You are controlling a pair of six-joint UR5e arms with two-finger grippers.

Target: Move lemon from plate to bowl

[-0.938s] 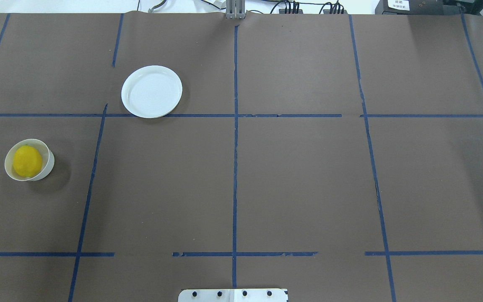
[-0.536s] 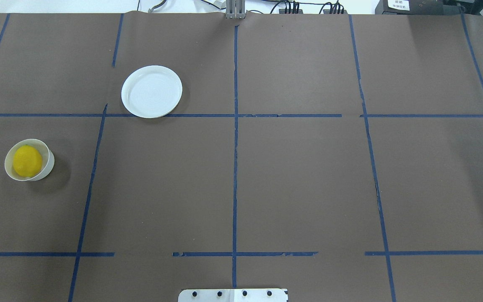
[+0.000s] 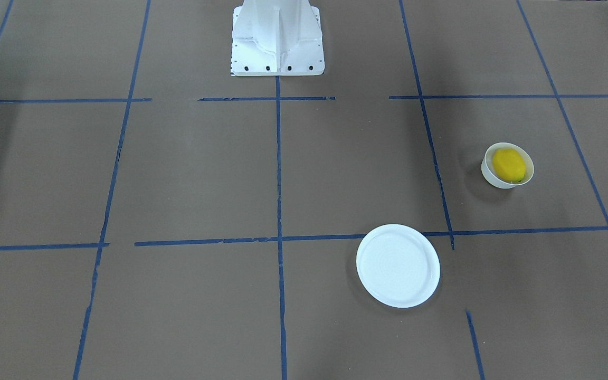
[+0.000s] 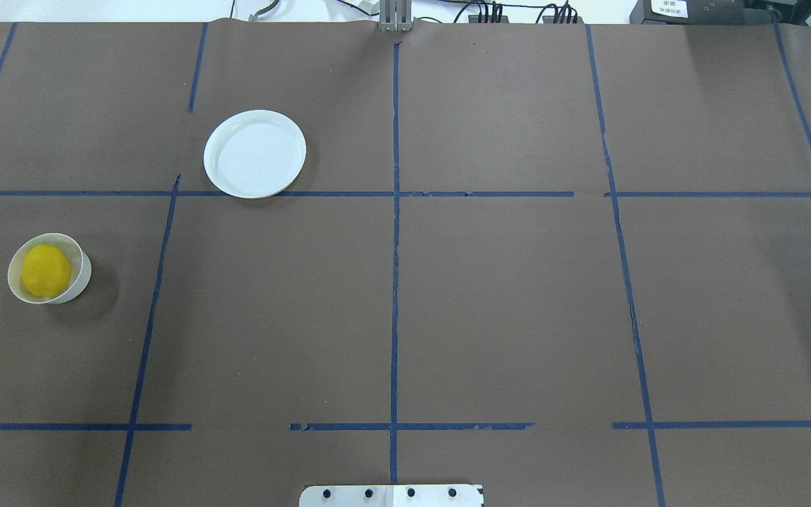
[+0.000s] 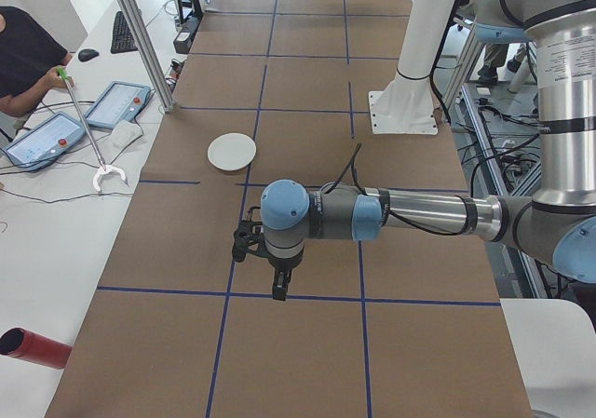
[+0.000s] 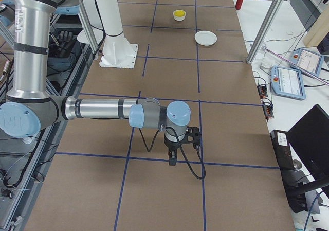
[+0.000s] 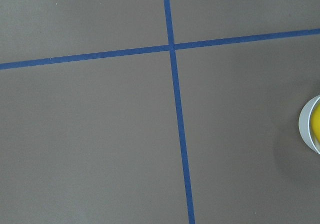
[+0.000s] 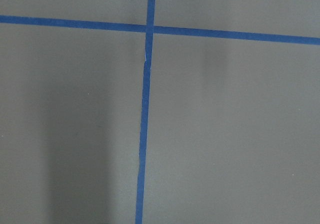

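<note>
The lemon (image 4: 46,271) is sitting inside the bowl (image 4: 84,278), eight o'clock from the plate (image 4: 254,153) overhead. The left gripper (image 5: 277,288) and right gripper (image 6: 173,158) are hanging above the table (image 4: 448,282); clenched or released, cannot tell.

Even, bright light is supplied from overhead. Soft shadows are thrown beside the bowl (image 4: 84,276) and the plate (image 4: 254,153). Broad, faint shadow bands are seen in the right wrist view. Sharp focus is found in all views

Yellow lemon (image 4: 46,270), white bowl (image 4: 80,280), white plate (image 4: 254,153).
</note>
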